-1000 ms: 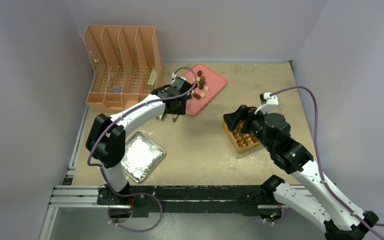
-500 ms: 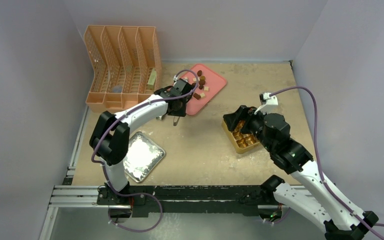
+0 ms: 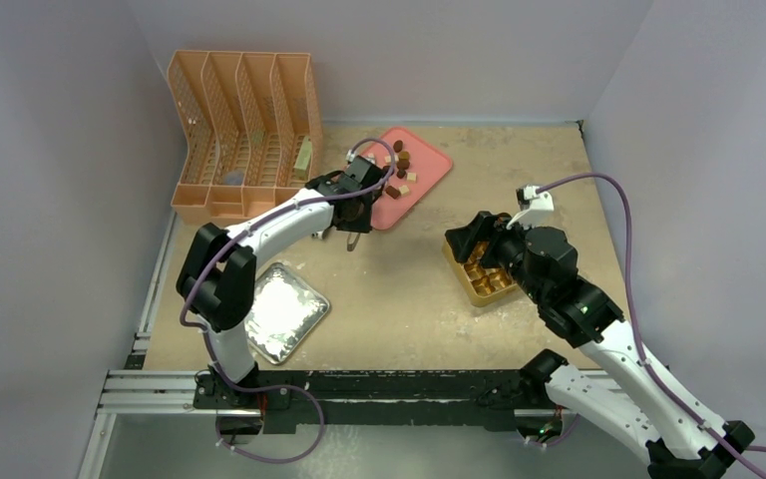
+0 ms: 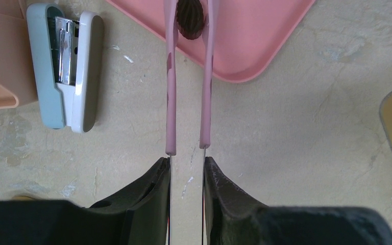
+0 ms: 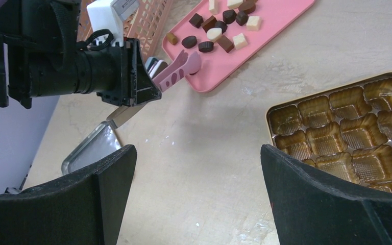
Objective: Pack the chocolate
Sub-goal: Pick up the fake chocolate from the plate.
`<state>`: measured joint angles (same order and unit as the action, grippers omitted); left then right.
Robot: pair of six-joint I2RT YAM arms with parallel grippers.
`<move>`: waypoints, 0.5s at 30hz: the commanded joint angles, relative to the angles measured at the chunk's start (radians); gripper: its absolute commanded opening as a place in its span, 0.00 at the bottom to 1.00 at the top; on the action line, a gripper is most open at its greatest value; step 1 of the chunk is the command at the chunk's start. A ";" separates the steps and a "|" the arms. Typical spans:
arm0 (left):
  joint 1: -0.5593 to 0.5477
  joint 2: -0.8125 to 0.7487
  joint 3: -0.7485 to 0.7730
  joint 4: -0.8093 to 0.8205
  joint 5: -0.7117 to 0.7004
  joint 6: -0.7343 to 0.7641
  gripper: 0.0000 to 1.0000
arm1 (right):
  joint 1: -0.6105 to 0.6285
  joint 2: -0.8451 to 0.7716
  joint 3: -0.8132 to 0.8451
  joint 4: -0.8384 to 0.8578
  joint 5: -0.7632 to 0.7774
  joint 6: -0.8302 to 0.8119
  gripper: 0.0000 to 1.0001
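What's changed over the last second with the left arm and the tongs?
The left gripper edged toward the pink tray and closed further on the pink tongs; their tips now bracket a dark chocolate piece on the tray. The right gripper stayed open by the gold box; box, tray and loose chocolates did not move.

Left hand (image 4: 186, 163) tighter on tongs (image 4: 171, 102)
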<state>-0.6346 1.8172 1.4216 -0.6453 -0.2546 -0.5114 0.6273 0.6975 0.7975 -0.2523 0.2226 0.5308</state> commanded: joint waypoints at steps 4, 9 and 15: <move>0.009 -0.114 0.015 0.048 0.060 -0.006 0.21 | -0.003 -0.021 0.050 0.009 0.026 -0.021 0.92; 0.007 -0.149 0.007 0.063 0.113 -0.012 0.21 | -0.002 -0.028 0.067 0.007 0.031 -0.020 0.92; -0.001 -0.182 -0.011 0.070 0.085 -0.017 0.23 | -0.003 -0.030 0.084 -0.001 0.045 -0.036 0.92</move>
<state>-0.6361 1.6943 1.4170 -0.6197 -0.1505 -0.5140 0.6273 0.6804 0.8272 -0.2584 0.2302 0.5228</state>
